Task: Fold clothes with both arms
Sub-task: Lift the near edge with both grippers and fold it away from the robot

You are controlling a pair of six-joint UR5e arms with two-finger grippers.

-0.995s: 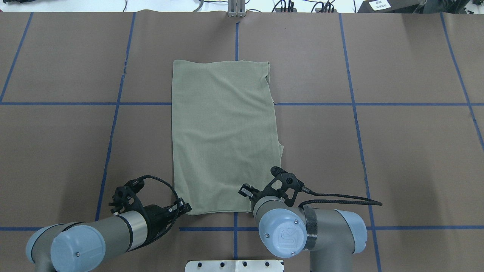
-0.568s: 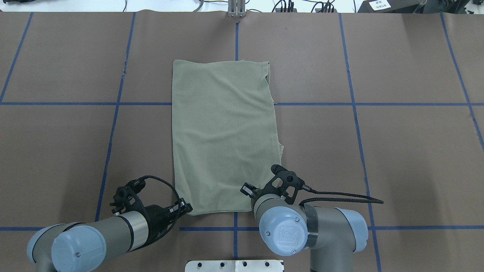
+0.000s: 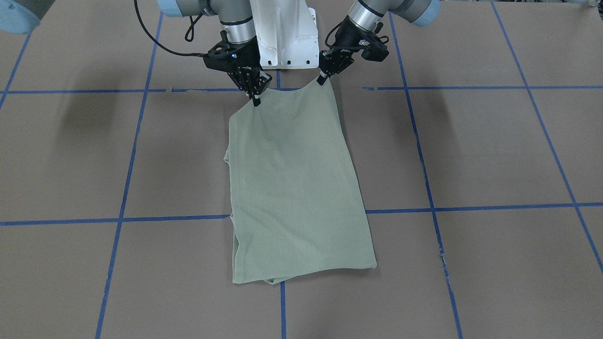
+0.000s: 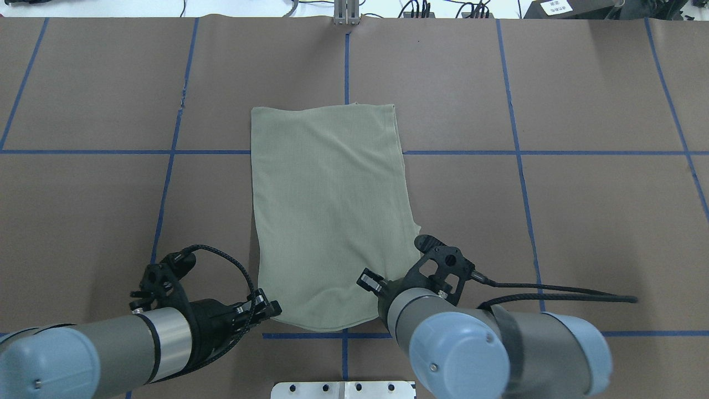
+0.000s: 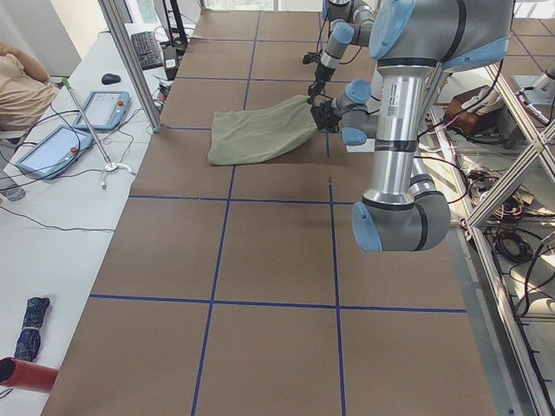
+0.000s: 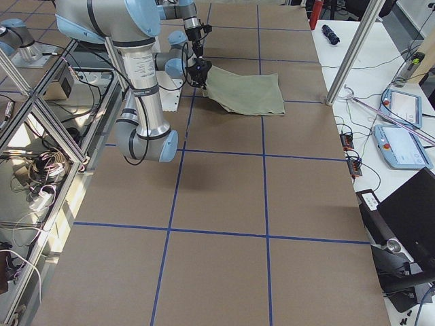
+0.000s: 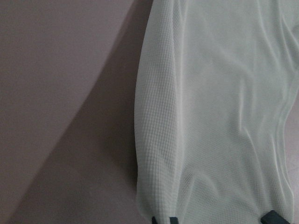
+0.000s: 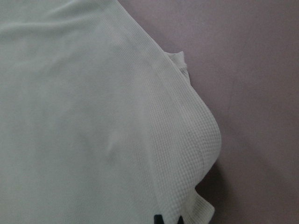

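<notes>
Shirt [image 3: 292,179] corners tight between left fingers [image 3: 324,75] and right fingers [image 3: 255,96].

I can read no words or numbers anywhere. The white label [image 4: 555,6] on the dark case [image 4: 592,10] past the table's far edge is too small, and the printed sticker [image 5: 394,97] on the left arm [image 5: 397,160] blurs out.
</notes>
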